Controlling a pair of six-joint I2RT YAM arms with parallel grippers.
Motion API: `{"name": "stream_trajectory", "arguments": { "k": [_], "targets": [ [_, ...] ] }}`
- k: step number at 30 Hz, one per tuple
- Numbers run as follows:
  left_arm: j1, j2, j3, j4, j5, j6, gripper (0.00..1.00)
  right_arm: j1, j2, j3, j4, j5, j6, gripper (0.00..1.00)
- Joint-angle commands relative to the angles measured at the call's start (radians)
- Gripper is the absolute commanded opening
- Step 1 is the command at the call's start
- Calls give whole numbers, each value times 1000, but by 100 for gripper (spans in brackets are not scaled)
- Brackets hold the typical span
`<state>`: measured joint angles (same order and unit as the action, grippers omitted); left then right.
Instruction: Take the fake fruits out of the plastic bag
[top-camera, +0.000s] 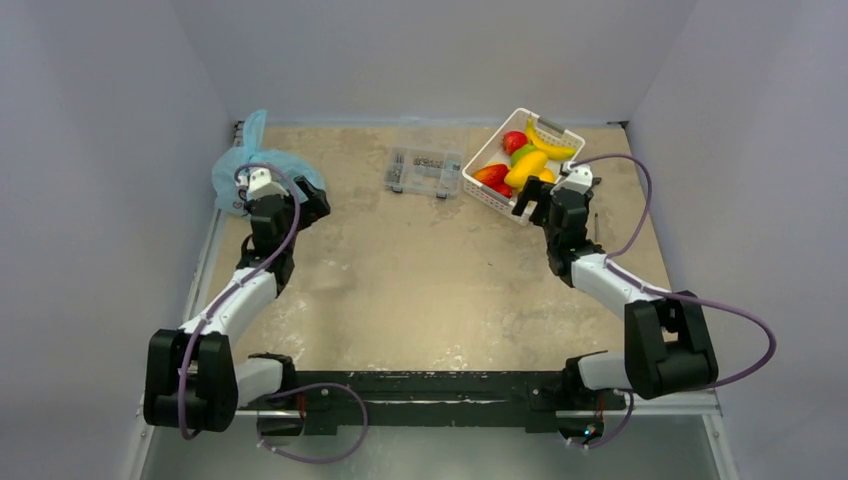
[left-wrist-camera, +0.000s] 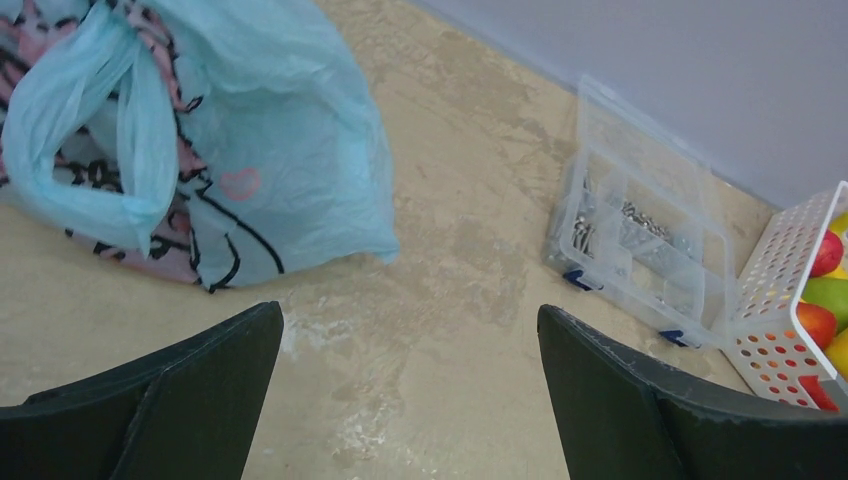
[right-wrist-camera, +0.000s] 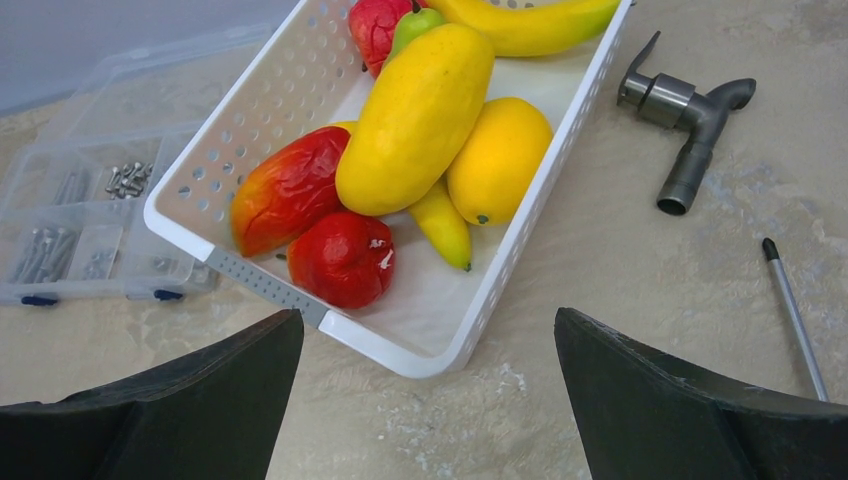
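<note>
plastic bag (left-wrist-camera: 280, 150) far left | parts box (top-camera: 424, 170) centre | basket (right-wrist-camera: 260, 100) beside box

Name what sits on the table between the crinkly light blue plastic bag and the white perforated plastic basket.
A clear plastic compartment box, plain in the top view. It lies much nearer the basket than the bag; the rest of that stretch is bare tabletop.

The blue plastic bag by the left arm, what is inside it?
Nothing inside shows. The plastic bag lies slumped on the table, with only its crinkled blue skin, loop handles and cartoon print visible. The plastic covers whatever it holds.
</note>
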<state>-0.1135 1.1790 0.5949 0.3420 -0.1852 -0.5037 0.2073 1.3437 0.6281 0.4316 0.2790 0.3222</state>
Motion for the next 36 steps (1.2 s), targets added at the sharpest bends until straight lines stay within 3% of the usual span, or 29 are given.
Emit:
{"name": "stream_trajectory", "arguments": {
  "k": [1, 5, 15, 26, 33, 36],
  "targets": [
    [108, 37, -2, 22, 88, -169, 100, -2, 10, 65, 13, 9, 18, 99],
    [207, 104, 77, -37, 145, -171, 99, -2, 13, 62, 28, -15, 31, 99],
    [286, 230, 219, -92, 37, -149, 100, -2, 33, 65, 37, -31, 35, 99],
    [305, 329, 343, -227, -30, 48, 99, -4, 62, 92, 16, -73, 35, 99],
    [306, 434, 462, -411, -24, 7, 97, -3, 39, 81, 13, -62, 25, 99],
    [313, 455, 488, -457, 0, -19, 82, -3, 36, 78, 0, -57, 28, 99]
  ]
}}
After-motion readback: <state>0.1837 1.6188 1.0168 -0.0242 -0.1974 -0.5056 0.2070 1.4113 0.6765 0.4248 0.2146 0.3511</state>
